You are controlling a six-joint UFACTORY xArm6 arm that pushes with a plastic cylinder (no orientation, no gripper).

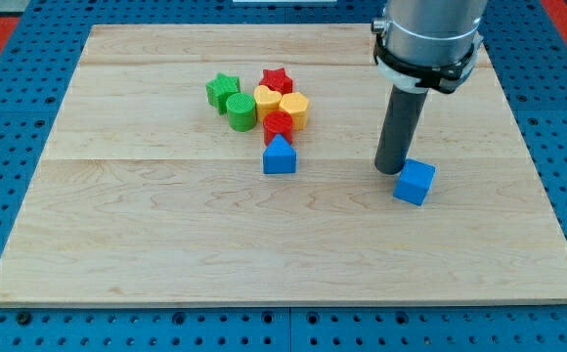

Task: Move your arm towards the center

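Observation:
My tip rests on the wooden board, right of centre. It touches or nearly touches the upper left side of a blue cube. A cluster of blocks lies left of the tip, near the board's upper middle: a green star, a green cylinder, a red star, a yellow heart, a yellow hexagon-like block, a red cylinder and a blue triangular block.
The board's right edge lies to the right of the blue cube. A blue perforated table surrounds the board. The arm's grey body rises above the rod at the view's top right.

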